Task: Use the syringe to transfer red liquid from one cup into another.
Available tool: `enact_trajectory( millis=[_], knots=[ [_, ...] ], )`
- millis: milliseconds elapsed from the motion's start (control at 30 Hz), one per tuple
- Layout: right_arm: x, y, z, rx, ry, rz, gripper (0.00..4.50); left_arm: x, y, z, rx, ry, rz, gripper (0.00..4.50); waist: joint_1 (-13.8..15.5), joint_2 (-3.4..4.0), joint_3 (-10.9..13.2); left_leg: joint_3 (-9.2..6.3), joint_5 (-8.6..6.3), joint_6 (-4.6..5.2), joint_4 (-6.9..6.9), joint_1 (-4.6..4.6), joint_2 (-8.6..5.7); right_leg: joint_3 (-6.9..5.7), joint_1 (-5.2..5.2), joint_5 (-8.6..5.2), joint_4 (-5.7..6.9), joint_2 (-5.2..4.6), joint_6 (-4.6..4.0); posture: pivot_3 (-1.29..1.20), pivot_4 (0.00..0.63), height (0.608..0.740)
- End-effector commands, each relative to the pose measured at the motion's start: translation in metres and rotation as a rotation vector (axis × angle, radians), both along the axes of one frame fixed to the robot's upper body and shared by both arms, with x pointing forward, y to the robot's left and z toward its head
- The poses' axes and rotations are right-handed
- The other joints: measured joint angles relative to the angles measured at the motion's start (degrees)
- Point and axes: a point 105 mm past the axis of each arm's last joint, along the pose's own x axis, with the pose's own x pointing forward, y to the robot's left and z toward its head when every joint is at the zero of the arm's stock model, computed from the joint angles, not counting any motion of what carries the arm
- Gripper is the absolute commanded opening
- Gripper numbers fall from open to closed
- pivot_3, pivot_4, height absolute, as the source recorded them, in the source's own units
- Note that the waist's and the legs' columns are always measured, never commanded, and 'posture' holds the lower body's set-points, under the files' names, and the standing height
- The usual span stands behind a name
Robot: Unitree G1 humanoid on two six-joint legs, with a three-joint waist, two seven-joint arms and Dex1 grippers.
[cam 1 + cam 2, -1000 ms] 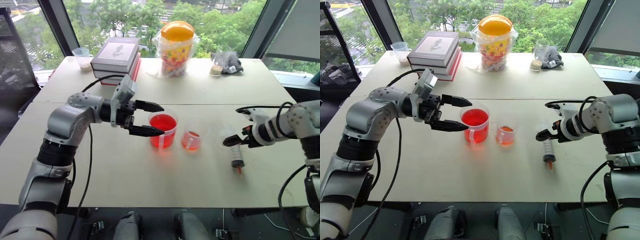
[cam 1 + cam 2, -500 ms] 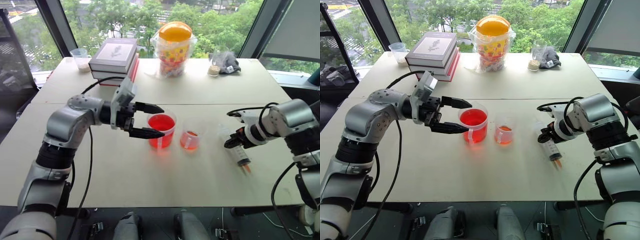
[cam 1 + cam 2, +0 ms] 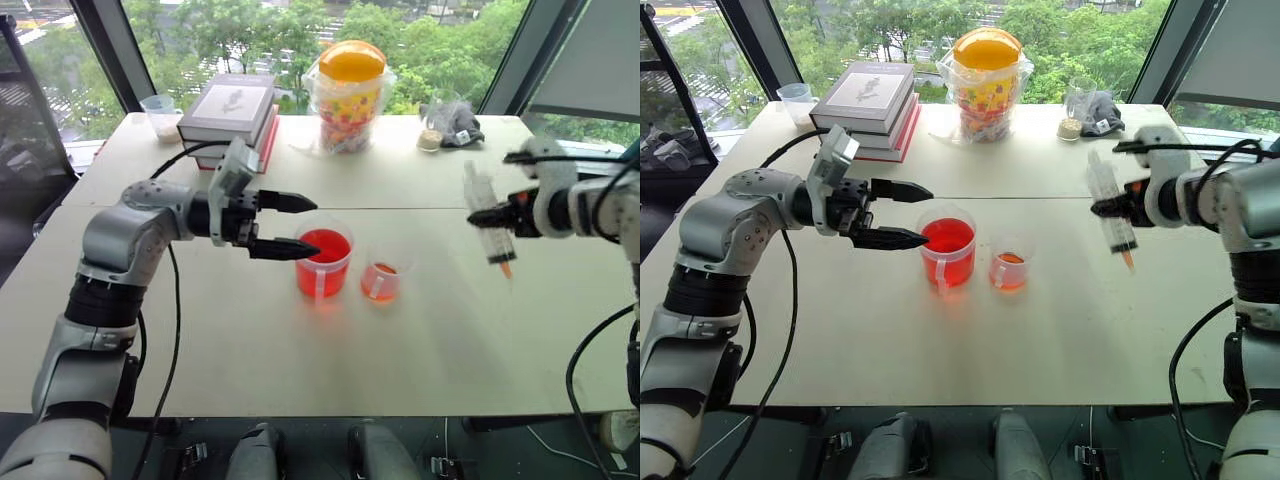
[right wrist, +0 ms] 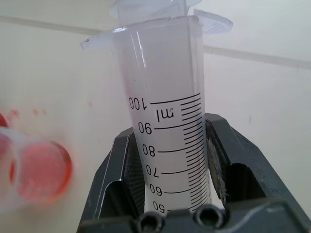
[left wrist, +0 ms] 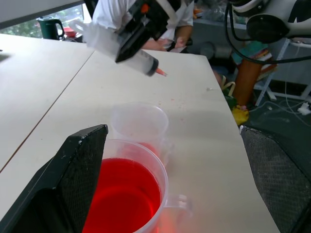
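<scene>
One syringe [image 3: 1110, 212] is in the air, tilted, with its orange tip down, well to the right of the large cup [image 3: 946, 246] and higher than it. We see that the right gripper [image 3: 1118, 205] holds it by the barrel; its two fingers [image 4: 221, 160] press on both sides of the barrel near the printed scale. The large cup stands on the table [image 3: 1040, 330] and is full of red liquid [image 3: 946, 236]. The small cup [image 3: 1010, 263] stands just to the right of the large cup, close but apart from it, with a little red liquid at the bottom. The left gripper [image 3: 905, 214] is just to the left of the large cup, pointing at it, with the fingers wide apart and holding nothing; the fingertips are near its rim. Behind the large cup, at the far edge of the table, we see a stack of books [image 3: 870, 97] and a jar [image 3: 991, 72] with a yellow lid.
</scene>
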Motion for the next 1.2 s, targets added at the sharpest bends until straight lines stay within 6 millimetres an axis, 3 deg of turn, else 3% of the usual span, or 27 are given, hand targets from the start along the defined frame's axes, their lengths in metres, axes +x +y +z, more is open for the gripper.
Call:
enact_trajectory(
  millis=[33, 100, 233, 433, 567, 833, 1200],
  knots=[
    [-0.013, 0.032, 0.060, 0.086, -0.368, 0.136, 1.39, 0.002, 0.004, 0.017, -0.023, -0.056, 0.014, 4.50, -0.01, 0.00, 0.00, 0.01, 0.01, -0.01, 0.01, 0.00, 0.00, -0.01, 0.00, 0.00, 0.02, 0.00, 0.00, 0.00, 0.150, 0.740],
    [-0.023, 0.056, 0.085, 0.192, -0.537, 0.234, 1.39, 0.006, 0.007, 0.019, -0.021, -0.055, 0.029, 4.50, 0.01, 0.00, 0.00, 0.00, 0.02, -0.04, 0.06, 0.00, 0.00, 0.00, 0.00, 0.00, 0.06, 0.00, 0.00, 0.00, 0.150, 0.740],
    [-0.041, 0.092, 0.108, 0.444, -0.697, 0.409, 1.39, 0.013, 0.012, 0.025, -0.019, -0.077, 0.056, 4.50, 0.09, 0.00, 0.00, 0.04, 0.03, -0.05, 0.10, 0.01, -0.01, -0.02, 0.05, 0.01, 0.08, -0.02, -0.01, 0.00, 0.150, 0.740],
    [-0.048, 0.134, 0.083, 0.631, -0.695, 0.571, 1.39, 0.022, 0.024, 0.036, -0.021, -0.093, 0.100, 4.50, 0.17, 0.00, 0.00, 0.04, 0.03, -0.04, 0.11, 0.01, -0.03, -0.10, 0.13, 0.01, 0.06, -0.05, 0.00, 0.00, 0.150, 0.740],
    [-0.039, 0.153, 0.044, 0.620, -0.653, 0.593, 1.39, 0.027, 0.028, 0.045, -0.016, -0.105, 0.118, 4.50, 0.05, 0.00, 0.00, 0.03, 0.03, -0.04, 0.09, 0.02, -0.02, -0.11, 0.11, 0.01, 0.07, -0.03, 0.00, 0.00, 0.150, 0.740],
    [-0.027, 0.166, -0.006, 0.558, -0.641, 0.561, 1.39, 0.024, 0.017, 0.053, -0.019, -0.110, 0.062, 4.50, 0.01, 0.00, 0.00, 0.03, 0.03, -0.05, 0.10, 0.02, -0.03, -0.12, 0.12, 0.00, 0.08, -0.04, 0.00, 0.00, 0.150, 0.740],
    [-0.028, 0.176, -0.032, 0.513, -0.619, 0.564, 1.39, 0.019, 0.010, 0.065, -0.038, -0.117, 0.007, 4.50, -0.06, 0.00, 0.00, 0.02, 0.05, -0.09, 0.11, 0.05, -0.02, -0.12, 0.11, 0.01, 0.14, -0.03, 0.00, 0.00, 0.150, 0.740]
  ],
)
